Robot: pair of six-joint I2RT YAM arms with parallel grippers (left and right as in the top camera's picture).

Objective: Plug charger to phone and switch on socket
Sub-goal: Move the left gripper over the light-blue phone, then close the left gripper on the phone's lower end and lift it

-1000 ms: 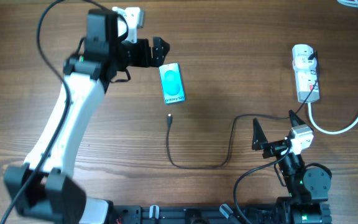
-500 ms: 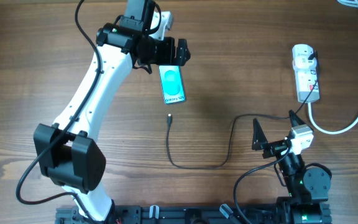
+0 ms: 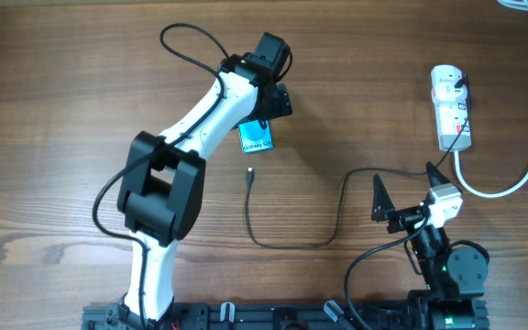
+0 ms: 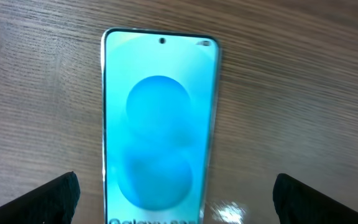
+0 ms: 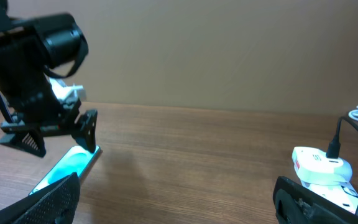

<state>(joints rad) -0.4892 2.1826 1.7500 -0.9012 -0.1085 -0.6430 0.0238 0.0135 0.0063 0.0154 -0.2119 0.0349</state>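
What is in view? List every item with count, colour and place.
phone: 1, turquoise screen, upper centre of the table, partly under the left arm
charger: 1, black, tip just short of the phone, cable looping right
socket: 1, white with red marks, far right
white cord: 1, white, curving from the socket along the right edge
table: 1, brown wood
left pincer: 1, black, open above the phone
right pincer: 1, black, open, lower right
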